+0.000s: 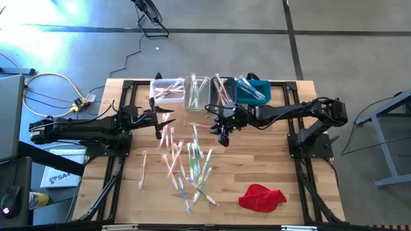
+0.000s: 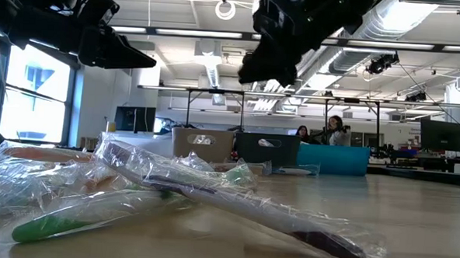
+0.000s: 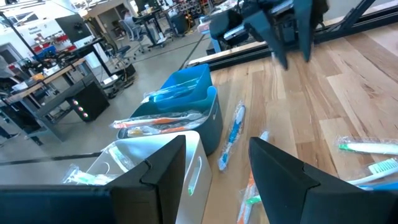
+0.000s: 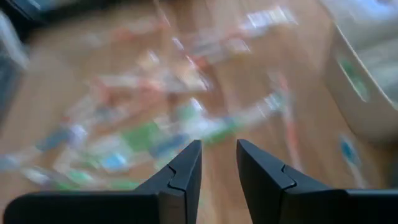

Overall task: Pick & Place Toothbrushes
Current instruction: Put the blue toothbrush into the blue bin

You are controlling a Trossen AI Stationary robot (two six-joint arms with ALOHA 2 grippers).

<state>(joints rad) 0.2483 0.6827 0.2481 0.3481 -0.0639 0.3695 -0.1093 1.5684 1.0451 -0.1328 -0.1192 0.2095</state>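
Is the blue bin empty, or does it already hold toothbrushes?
Not empty. The blue bin holds a few wrapped toothbrushes, visible in the left wrist and high views. How many, cannot tell.

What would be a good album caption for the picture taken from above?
Two dark robot arms meet over a wooden table strewn with wrapped toothbrushes, four small bins behind, red cloth in front.

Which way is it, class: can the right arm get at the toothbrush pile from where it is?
Probably yes. The right gripper hangs above the pile, jaws slightly apart and empty, with nothing between them and the toothbrushes.
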